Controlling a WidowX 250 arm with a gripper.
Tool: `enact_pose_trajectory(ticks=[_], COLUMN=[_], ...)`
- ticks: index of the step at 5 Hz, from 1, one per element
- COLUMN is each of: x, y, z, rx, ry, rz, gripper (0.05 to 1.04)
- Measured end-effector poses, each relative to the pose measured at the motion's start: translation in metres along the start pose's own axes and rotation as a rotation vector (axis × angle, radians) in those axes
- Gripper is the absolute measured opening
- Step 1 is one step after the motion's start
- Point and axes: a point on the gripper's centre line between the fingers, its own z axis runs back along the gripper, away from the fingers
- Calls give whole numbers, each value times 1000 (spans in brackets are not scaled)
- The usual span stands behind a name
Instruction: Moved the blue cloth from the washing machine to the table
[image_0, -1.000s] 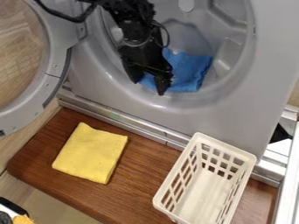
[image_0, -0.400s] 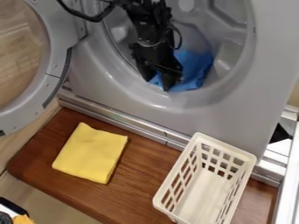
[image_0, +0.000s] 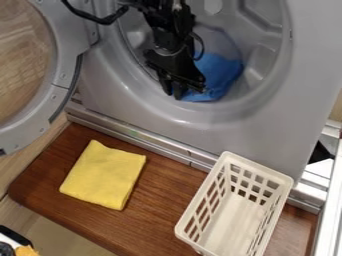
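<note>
One blue cloth (image_0: 222, 75) lies bunched in the washing machine (image_0: 267, 132), low down near the front lip of the opening. The black gripper (image_0: 172, 94) hangs down into that opening, right up against the cloth's left side as I see it; from here I can't tell whether it is open or has a pinch of the fabric. The round door (image_0: 65, 75) stands open on the left. Below, on the brown wooden table (image_0: 160, 205), sit a folded yellow cloth (image_0: 103, 175) and, to its right, a white plastic basket (image_0: 259, 167).
</note>
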Motion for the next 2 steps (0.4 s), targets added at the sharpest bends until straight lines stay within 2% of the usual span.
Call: enact_pose_trajectory(ticks=[1,2], x=[-1,-2], y=[-4,-8], z=[1,2], rx=[-13,-22], ry=[-2,1], rz=[0,-17], gripper=[99,90])
